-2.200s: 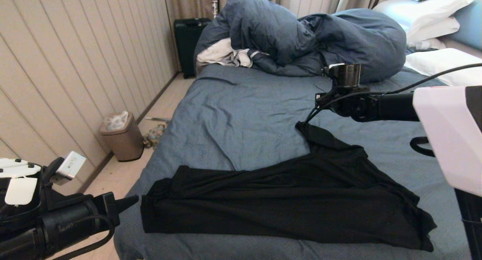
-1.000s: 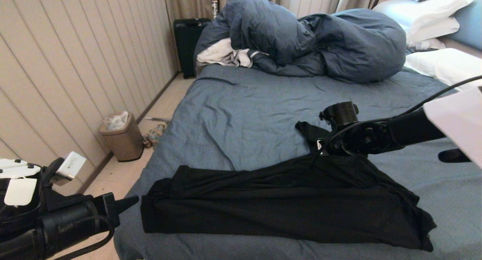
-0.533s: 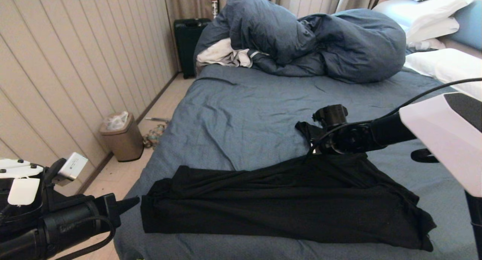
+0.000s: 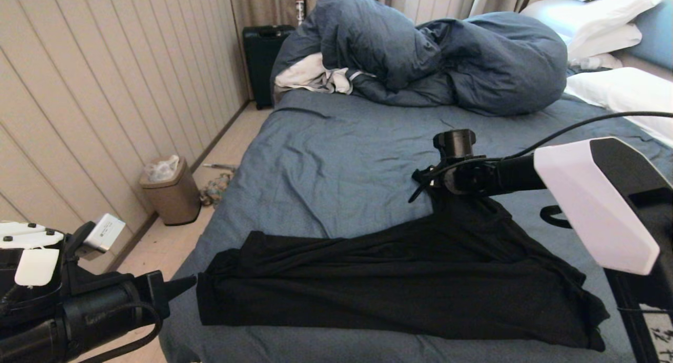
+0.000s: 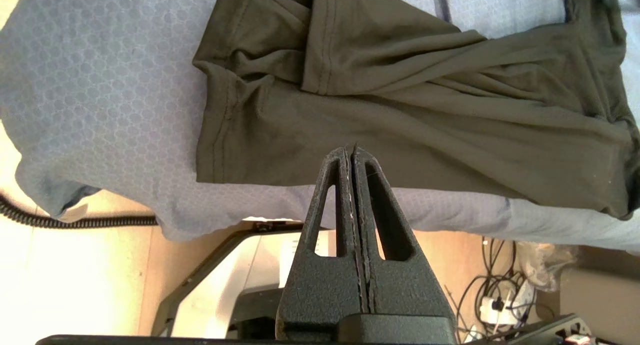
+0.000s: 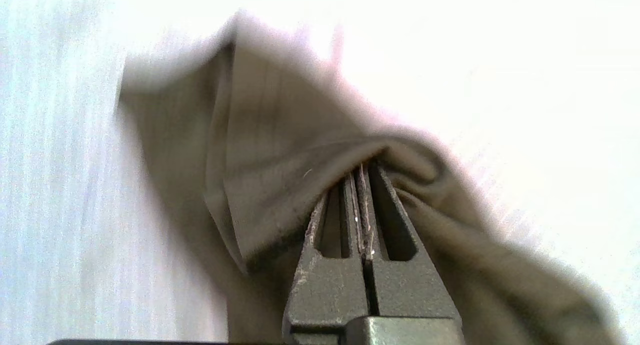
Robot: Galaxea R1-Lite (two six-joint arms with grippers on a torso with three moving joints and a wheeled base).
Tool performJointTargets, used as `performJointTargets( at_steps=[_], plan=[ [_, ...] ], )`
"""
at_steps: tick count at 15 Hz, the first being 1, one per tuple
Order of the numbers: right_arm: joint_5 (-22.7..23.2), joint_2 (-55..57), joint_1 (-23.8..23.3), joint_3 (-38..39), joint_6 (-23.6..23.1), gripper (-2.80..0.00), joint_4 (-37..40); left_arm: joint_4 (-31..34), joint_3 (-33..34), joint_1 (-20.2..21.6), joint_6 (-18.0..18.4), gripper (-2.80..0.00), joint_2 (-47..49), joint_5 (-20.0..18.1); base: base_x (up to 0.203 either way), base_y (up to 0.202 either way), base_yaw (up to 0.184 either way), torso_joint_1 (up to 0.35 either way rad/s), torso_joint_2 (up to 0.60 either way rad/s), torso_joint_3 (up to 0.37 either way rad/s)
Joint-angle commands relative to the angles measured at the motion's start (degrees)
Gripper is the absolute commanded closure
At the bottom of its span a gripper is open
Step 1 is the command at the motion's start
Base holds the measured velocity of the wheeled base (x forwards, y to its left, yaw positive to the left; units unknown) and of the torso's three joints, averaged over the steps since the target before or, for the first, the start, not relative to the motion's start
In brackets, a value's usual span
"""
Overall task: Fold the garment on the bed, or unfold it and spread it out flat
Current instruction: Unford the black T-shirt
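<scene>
Item: the garment (image 4: 399, 284), black, lay half-folded along the near edge of the bed (image 4: 336, 158), long axis running left to right. Right gripper (image 6: 362, 172): clenched on a far corner of the cloth, lifting it into a peak above the sheet; the rest of the shirt trailed toward me and leftward from it. Left gripper (image 5: 352, 152): pinched together, holding nothing, just off the near left edge beside the hem. No print showed; the right gripper's tips were buried in fabric.
</scene>
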Motion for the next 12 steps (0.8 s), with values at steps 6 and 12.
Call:
performJointTargets(
  at_steps=[6, 12],
  plan=[
    [-7.6, 3.2, -8.4, -6.1, 0.4, 0.00, -6.3, -0.2, 0.0, 0.0, -0.2, 0.00, -0.1, 0.0, 0.000, 0.000, 0.000, 0.000, 0.00, 0.000],
    [-5.2, -7.8, -10.7, 3.7, 0.8, 0.00, -6.1, -0.1, -0.1, 0.0, -0.2, 0.00, -0.5, 0.0, 0.000, 0.000, 0.000, 0.000, 0.00, 0.000]
  ],
)
